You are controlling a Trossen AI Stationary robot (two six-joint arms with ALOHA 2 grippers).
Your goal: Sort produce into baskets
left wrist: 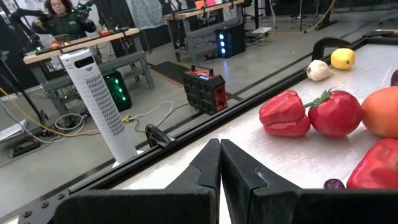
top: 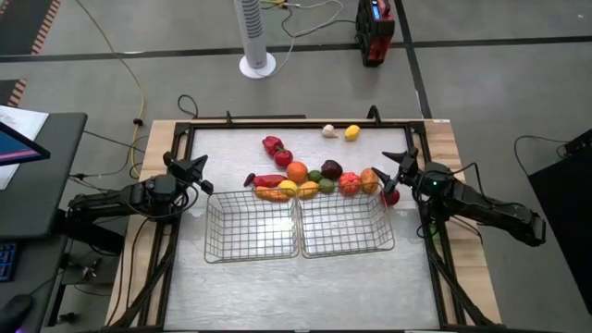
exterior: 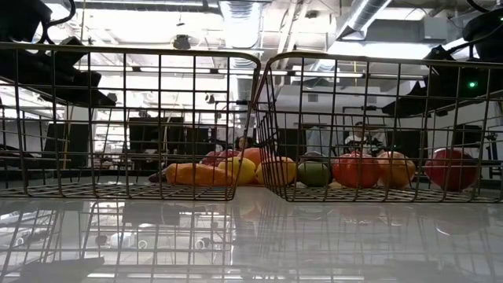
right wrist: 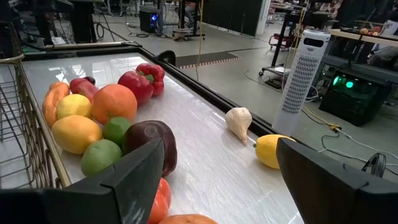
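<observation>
Two wire-mesh baskets, left [top: 252, 242] and right [top: 344, 239], stand side by side at the table's near middle. The produce lies on the table in a row [top: 314, 180] along their far walls. It includes a red pepper [top: 272, 144], a tomato [left wrist: 336, 112], an orange [right wrist: 114, 102] and a maroon fruit [right wrist: 152, 143]. A whitish piece [top: 328, 130] and a lemon [top: 352, 132] lie farther back. A red fruit [top: 391, 195] lies by the right basket's right wall. My left gripper [left wrist: 220, 149] [top: 198, 176] is shut, left of the left basket. My right gripper [right wrist: 219, 149] is open above the row's right end [top: 396, 171].
A raised black frame [top: 277, 121] runs around the table top. A white tower fan [top: 256, 37] and a red-and-black device [top: 375, 32] stand on the floor beyond the far edge. A person [left wrist: 62, 18] sits at a bench far behind. Bare table lies in front of the baskets [top: 296, 287].
</observation>
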